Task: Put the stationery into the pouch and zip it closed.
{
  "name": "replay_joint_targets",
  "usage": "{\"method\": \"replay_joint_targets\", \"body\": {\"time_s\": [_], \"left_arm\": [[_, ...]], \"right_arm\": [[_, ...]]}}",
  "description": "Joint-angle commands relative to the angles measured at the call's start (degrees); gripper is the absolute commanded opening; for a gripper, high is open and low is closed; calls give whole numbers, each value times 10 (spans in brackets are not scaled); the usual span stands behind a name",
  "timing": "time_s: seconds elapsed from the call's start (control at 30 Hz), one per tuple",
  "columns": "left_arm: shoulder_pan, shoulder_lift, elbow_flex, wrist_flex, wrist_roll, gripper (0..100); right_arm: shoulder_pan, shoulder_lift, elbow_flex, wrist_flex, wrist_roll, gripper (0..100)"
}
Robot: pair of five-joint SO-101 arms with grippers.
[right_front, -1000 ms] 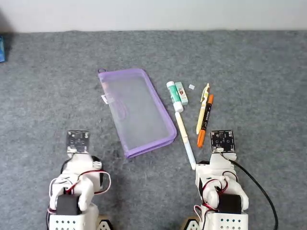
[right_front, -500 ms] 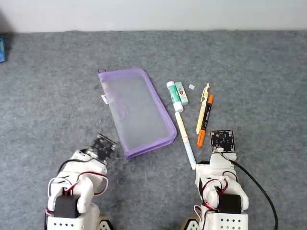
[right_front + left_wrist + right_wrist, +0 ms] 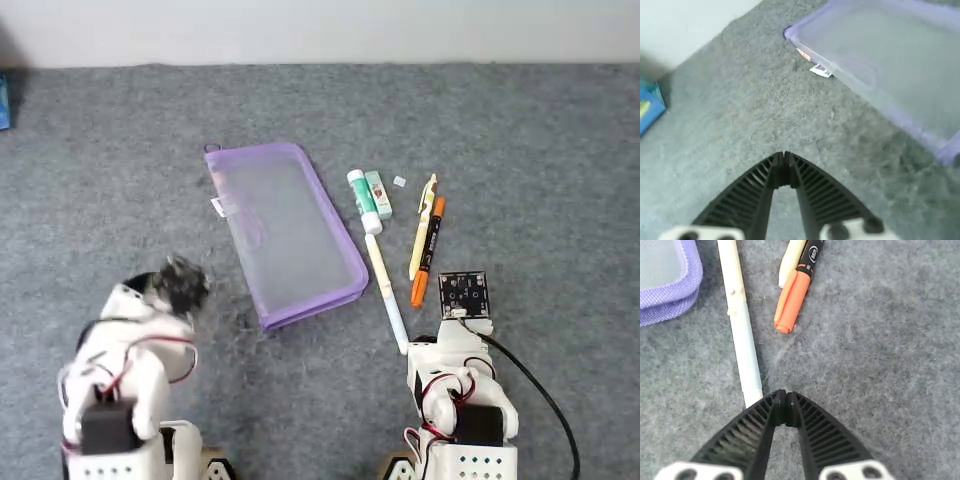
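A translucent purple pouch (image 3: pixel 285 235) lies flat on the grey carpet, and whether its zip is open I cannot tell. To its right lie a green glue stick (image 3: pixel 367 202), an eraser (image 3: pixel 379 194), a pale pen (image 3: pixel 386 290), a yellow pen (image 3: pixel 424 225) and an orange marker (image 3: pixel 428 252). My left gripper (image 3: pixel 784 156) is shut and empty, over bare carpet a short way from the pouch (image 3: pixel 880 65); in the high view this gripper (image 3: pixel 180 283) is off the pouch's near left corner. My right gripper (image 3: pixel 785 394) is shut and empty, at the near end of the pale pen (image 3: pixel 740 325), with the orange marker (image 3: pixel 797 290) just beyond.
A small white scrap (image 3: pixel 399 181) lies beyond the pens. A blue object (image 3: pixel 4 100) sits at the far left edge of the carpet, by the white wall. Open carpet stretches left of the pouch and right of the pens.
My left arm has risen and leaned left, its gripper swinging first toward the pouch's near corner and then back a little. The right arm and the stationery have not moved.
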Motion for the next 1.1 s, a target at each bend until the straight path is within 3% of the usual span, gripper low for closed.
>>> {"method": "replay_joint_targets", "body": {"time_s": [0.0, 0.3, 0.43, 0.6, 0.8, 1.07], "left_arm": [[20, 196, -146, 18, 55, 14], [164, 513, -385, 135, 55, 27], [228, 589, -422, 133, 58, 156], [265, 651, -433, 103, 79, 255], [316, 744, -435, 55, 71, 258], [328, 871, -435, -40, 74, 247]], "right_arm": [[-3, -2, 10, 2, 4, 9], [-3, -2, 10, 2, 4, 9], [-3, -2, 10, 2, 4, 9], [-3, -2, 10, 2, 4, 9], [-3, -2, 10, 2, 4, 9], [-3, -2, 10, 2, 4, 9]]}}
